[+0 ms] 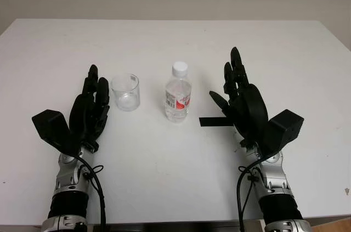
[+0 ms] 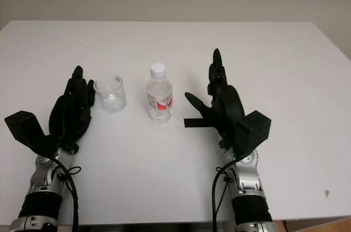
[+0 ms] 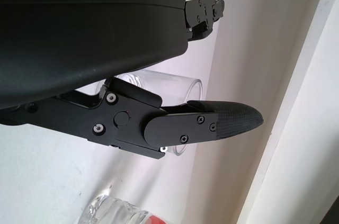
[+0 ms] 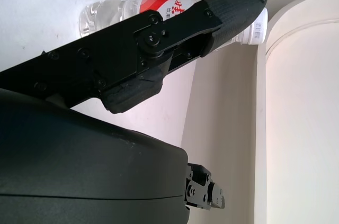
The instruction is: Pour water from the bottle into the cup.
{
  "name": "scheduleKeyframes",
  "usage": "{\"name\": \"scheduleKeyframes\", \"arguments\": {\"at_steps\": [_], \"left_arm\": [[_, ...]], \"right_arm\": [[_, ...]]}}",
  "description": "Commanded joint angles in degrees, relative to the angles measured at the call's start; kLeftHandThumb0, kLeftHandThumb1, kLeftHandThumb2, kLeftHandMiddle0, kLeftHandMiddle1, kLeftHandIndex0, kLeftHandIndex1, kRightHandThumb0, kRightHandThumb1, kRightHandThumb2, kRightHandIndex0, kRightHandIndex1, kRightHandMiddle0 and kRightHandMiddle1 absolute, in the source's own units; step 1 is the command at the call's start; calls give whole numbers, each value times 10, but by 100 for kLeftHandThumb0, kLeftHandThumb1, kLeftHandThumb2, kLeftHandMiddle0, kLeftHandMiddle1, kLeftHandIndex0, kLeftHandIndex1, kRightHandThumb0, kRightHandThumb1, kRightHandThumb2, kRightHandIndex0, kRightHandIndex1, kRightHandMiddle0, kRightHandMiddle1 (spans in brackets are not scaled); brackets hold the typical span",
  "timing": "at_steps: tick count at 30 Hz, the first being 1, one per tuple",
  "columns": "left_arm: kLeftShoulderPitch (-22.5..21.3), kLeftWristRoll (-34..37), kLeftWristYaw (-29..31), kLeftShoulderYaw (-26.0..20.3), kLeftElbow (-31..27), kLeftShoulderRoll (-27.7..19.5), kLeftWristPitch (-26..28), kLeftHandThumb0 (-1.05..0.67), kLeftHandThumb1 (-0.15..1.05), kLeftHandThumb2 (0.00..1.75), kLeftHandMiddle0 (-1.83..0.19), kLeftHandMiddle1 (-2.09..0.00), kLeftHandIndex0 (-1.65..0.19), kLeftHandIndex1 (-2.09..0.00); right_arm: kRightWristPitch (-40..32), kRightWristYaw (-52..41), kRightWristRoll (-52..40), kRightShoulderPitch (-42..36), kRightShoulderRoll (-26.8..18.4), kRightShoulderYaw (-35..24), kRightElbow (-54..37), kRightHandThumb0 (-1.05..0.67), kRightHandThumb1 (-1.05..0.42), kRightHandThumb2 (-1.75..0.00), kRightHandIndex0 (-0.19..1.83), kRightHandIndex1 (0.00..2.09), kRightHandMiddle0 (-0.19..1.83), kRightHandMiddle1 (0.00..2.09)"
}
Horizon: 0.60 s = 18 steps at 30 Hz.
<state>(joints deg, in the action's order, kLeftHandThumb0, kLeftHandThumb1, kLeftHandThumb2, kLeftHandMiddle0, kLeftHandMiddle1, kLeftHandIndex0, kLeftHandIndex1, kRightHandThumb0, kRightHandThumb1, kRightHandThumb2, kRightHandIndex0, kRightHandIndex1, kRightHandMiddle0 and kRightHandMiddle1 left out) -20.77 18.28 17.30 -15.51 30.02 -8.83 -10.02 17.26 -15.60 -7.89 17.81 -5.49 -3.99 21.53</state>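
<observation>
Beside bottle [image 1: 178, 99], upright with cap on at table [image 1: 164, 177] centre: cup [image 1: 125, 92] just left, right hand [image 1: 244, 103] near right, open, holding nothing. Left hand [image 1: 90, 108] beside cup, open, empty. Close around bottle's middle squarely; cap needs removing before pouring.

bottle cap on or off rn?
On. The bottle stands upright on the table with its white cap in place, beside the cup. Neither open hand, left or right, touches it.
</observation>
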Motion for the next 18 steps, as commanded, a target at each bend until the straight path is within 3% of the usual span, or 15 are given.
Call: {"name": "scheduleKeyframes", "arguments": {"at_steps": [1,12,18], "left_arm": [[7,0,0,0,0,3,0,-73,105,45,14,-6,16,-5],[-8,-2,-1,3,17,7,-3,-73,105,45,15,-5,16,-5],[-5,-3,2,4,21,7,-16,-73,105,46,16,-5,17,-5]], "right_arm": [[-2,-3,-2,2,1,2,-2,-102,-95,-5,-19,0,-19,0],[1,-30,-7,21,-11,-3,36,-102,-93,-5,-19,0,-19,0],[-5,-40,22,70,-17,18,70,-105,-93,-5,-19,0,-19,0]]}}
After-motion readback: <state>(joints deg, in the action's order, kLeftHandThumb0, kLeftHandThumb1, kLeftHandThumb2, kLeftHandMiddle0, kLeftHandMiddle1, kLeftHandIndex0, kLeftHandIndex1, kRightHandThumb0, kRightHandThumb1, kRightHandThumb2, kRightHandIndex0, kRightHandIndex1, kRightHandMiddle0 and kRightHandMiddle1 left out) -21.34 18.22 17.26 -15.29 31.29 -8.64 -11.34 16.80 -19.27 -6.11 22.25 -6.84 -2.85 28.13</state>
